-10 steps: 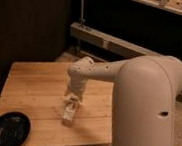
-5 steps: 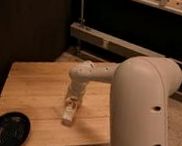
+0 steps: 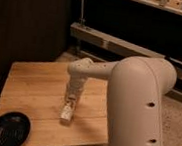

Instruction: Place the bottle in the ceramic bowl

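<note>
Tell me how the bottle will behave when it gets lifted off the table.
Probably light and stiff: the bottle looks small, boxy and plastic. Its flat sides make rolling unlikely on the wooden table. The gripper is at the bottle's far end, so if held there it might swing or tilt.

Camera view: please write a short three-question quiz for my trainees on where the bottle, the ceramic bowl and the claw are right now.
1. True or false: the bottle already lies inside the ceramic bowl.
2. Where on the wooden table does the ceramic bowl sit, as the picture shows it? A: lower left corner. B: upper right corner. C: the middle.
3. Fill the gap: the claw is down over the table, right at the upper end of the ____.

Key: 1 false, the bottle is apart from the bowl, to its right; 2 A; 3 bottle.
</note>
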Motion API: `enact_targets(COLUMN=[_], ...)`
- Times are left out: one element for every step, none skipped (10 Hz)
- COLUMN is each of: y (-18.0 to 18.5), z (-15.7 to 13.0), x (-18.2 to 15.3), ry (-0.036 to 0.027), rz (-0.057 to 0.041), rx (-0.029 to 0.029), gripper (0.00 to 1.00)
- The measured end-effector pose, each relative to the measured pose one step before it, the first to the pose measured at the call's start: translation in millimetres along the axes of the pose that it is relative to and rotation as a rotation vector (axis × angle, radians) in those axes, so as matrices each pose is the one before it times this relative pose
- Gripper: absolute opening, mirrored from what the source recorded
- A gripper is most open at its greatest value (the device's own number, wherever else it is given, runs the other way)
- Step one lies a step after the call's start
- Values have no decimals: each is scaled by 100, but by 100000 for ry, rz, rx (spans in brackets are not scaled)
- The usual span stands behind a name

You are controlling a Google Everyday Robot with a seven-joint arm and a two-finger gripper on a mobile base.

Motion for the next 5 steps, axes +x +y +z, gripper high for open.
enact_targets(y=[436, 330, 328, 233, 179], z=[-68, 104, 213, 630, 106], x=[-6, 13, 96, 132, 84], ry=[1009, 1129, 1234, 2473, 1084], rz=[-952, -1036, -818, -579, 56], rx=[15, 24, -345, -1020, -1127], gripper=[8, 1, 0, 0, 0])
